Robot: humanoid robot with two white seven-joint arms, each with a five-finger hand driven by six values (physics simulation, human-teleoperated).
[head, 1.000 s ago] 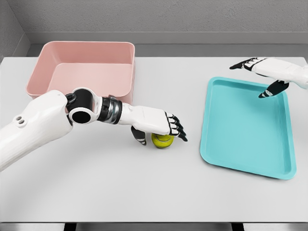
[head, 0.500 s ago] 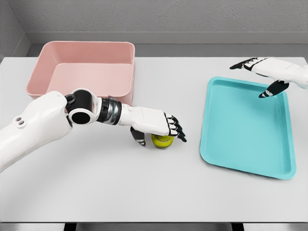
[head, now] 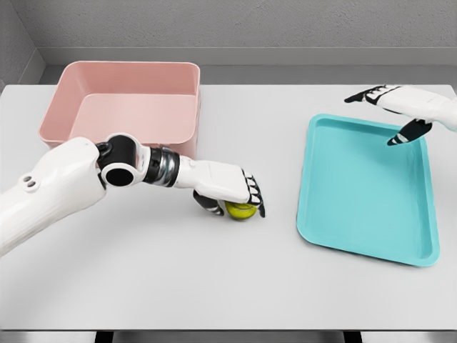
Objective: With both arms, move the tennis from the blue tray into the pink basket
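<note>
A yellow-green tennis ball (head: 240, 211) lies on the white table between the pink basket (head: 125, 107) and the blue tray (head: 368, 189). My left hand (head: 230, 197) covers it from above, fingers curled down over its right side and thumb against its left, closing around the ball, which rests on the table. The ball's top is hidden by the palm. My right hand (head: 391, 111) hovers above the tray's far right corner, fingers spread and holding nothing. The tray holds nothing.
The pink basket stands at the back left, holding nothing, its near wall just behind my left forearm (head: 161, 168). The table's front edge (head: 228, 330) runs along the bottom of the view.
My left hand has dropped lower over the ball and its fingers have curled from splayed to wrapped around it. The right hand has drifted slightly to the right.
</note>
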